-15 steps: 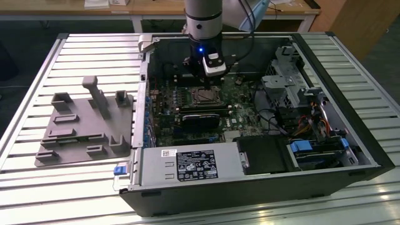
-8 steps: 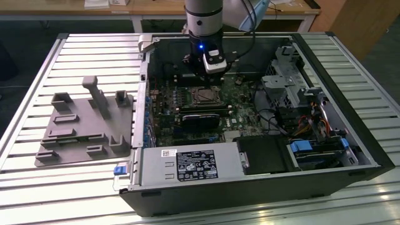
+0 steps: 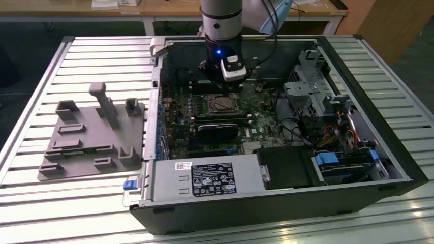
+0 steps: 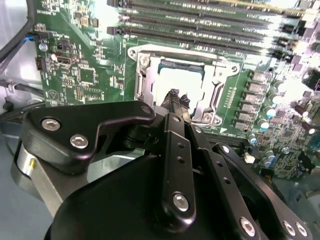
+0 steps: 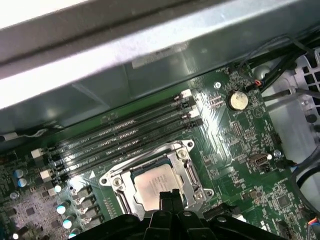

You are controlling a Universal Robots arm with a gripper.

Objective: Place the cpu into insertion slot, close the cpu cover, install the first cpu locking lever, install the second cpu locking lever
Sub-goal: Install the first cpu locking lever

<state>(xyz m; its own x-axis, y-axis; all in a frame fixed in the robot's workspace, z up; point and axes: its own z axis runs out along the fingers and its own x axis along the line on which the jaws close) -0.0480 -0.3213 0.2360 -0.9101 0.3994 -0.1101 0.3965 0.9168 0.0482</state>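
Note:
The cpu (image 5: 150, 184) lies flat in the insertion slot (image 3: 220, 104) on the green board, its dull silver face up; it also shows in the second wrist view (image 4: 181, 80). The cpu cover (image 5: 119, 181), a silvery frame, lies down around the chip, and its side (image 4: 145, 82) shows in the second wrist view too. My gripper (image 5: 169, 196) hangs just above the near edge of the chip with its black fingertips together and nothing seen between them. Its tips (image 4: 178, 98) cover part of the socket's edge. In the exterior view the gripper (image 3: 224, 87) is inside the open case, just behind the socket.
Black memory slots (image 5: 125, 135) run beside the socket, with a coin battery (image 5: 238, 100) further off. A black graphics card (image 3: 217, 131), the power supply (image 3: 207, 179) and a drive cage with cables (image 3: 312, 91) crowd the case. A grey fixture tray (image 3: 88, 137) lies on the slatted table.

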